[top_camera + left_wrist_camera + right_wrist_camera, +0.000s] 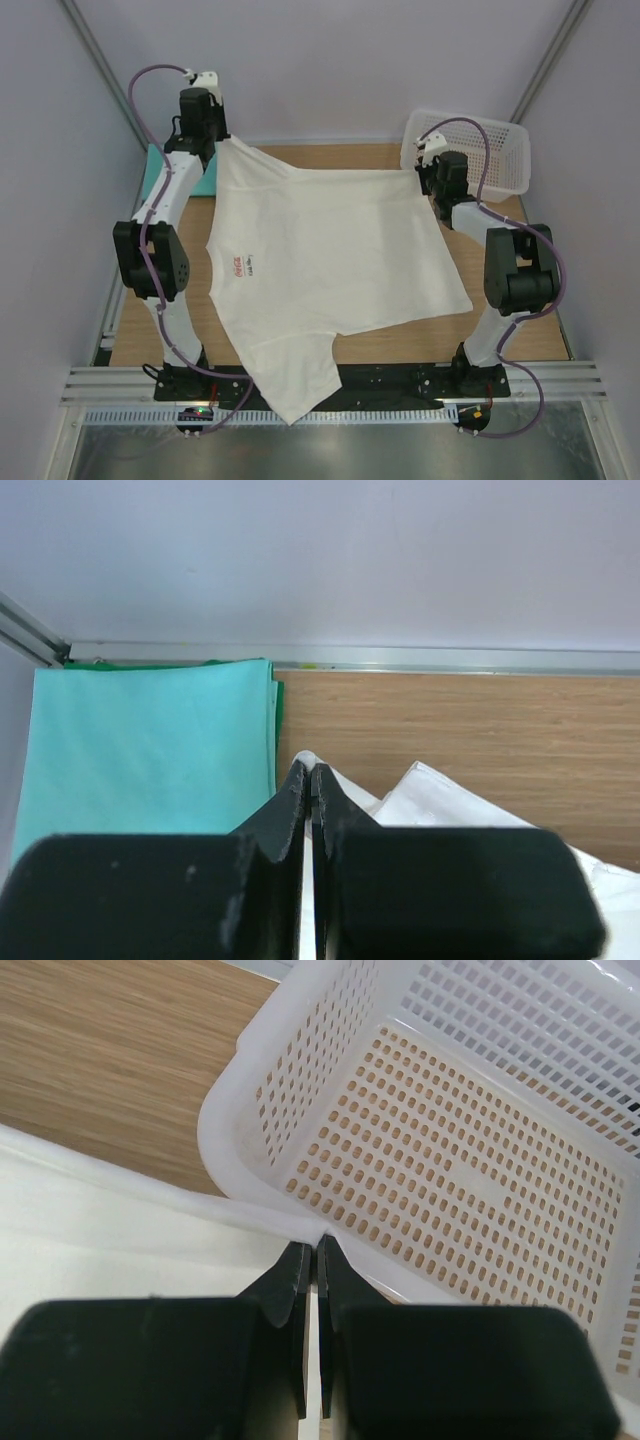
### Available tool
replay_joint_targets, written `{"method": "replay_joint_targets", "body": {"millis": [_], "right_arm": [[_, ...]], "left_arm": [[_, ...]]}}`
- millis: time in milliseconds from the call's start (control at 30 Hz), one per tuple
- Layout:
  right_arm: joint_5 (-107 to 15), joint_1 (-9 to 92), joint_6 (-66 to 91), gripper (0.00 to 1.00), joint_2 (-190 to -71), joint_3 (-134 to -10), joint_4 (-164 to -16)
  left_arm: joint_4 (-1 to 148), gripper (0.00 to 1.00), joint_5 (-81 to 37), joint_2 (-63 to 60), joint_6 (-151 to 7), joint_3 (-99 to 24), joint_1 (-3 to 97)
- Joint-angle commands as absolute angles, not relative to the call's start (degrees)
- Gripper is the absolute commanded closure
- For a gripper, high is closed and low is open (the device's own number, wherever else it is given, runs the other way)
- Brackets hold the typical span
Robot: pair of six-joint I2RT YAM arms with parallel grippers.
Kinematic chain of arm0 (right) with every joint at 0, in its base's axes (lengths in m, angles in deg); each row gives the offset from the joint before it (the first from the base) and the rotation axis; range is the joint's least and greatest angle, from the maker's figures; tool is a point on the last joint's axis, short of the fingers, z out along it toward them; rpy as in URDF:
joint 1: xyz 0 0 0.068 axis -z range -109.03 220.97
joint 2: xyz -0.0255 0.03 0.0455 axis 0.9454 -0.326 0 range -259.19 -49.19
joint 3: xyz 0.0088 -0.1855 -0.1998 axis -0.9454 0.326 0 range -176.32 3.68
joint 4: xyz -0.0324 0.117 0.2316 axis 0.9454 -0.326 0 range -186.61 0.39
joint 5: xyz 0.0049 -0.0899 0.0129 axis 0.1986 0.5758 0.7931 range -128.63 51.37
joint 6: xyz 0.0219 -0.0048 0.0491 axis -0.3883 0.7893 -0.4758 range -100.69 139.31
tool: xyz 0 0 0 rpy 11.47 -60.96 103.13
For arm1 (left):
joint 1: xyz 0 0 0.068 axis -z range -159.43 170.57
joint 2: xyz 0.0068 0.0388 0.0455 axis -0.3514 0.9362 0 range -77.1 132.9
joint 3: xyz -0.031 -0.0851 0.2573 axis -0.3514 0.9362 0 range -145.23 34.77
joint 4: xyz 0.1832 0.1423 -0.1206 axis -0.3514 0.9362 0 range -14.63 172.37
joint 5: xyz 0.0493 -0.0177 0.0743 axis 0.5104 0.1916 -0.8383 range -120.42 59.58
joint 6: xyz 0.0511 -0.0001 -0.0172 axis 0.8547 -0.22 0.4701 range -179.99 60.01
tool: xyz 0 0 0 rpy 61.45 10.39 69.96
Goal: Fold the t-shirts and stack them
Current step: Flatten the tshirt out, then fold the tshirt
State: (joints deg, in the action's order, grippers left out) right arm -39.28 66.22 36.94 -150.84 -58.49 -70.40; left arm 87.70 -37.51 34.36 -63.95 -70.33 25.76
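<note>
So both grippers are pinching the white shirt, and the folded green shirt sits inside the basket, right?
Not quite. The folded green shirt lies on the table at the far left, not in the basket; the left wrist view shows it. The left gripper and the right gripper do pinch the white shirt.

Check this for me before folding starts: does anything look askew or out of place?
The white shirt lies skewed, one end trailing past the near edge of the table onto the base rail. Nothing else stands out.
</note>
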Motion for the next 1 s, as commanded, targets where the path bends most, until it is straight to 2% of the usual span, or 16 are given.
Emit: {"method": "replay_joint_targets", "body": {"millis": [0, 200, 333, 700, 967], "right_arm": [[-40.04, 66.14, 36.19, 0.98, -150.44, -61.44, -68.42], [-41.00, 66.14, 34.79, 0.98, -152.02, -65.21, -74.65], [-39.96, 66.14, 32.68, 0.96, -152.20, -67.42, -79.49], [-39.34, 66.14, 25.64, 0.96, -148.95, -64.96, -86.17], [-35.74, 66.14, 24.41, 0.98, -147.72, -64.52, -89.17]], "left_arm": [[89.43, 1.00, -40.00, 31.72, -63.06, -69.91, 25.41], [97.24, 1.00, -37.63, 30.74, -67.18, -72.54, 25.41], [102.34, 1.00, -35.95, 27.42, -73.06, -70.09, 25.84], [106.30, 1.00, -42.54, 8.54, -84.32, -48.57, 30.85], [109.64, 1.00, -41.93, -4.58, -91.36, -34.59, 33.67]]}}
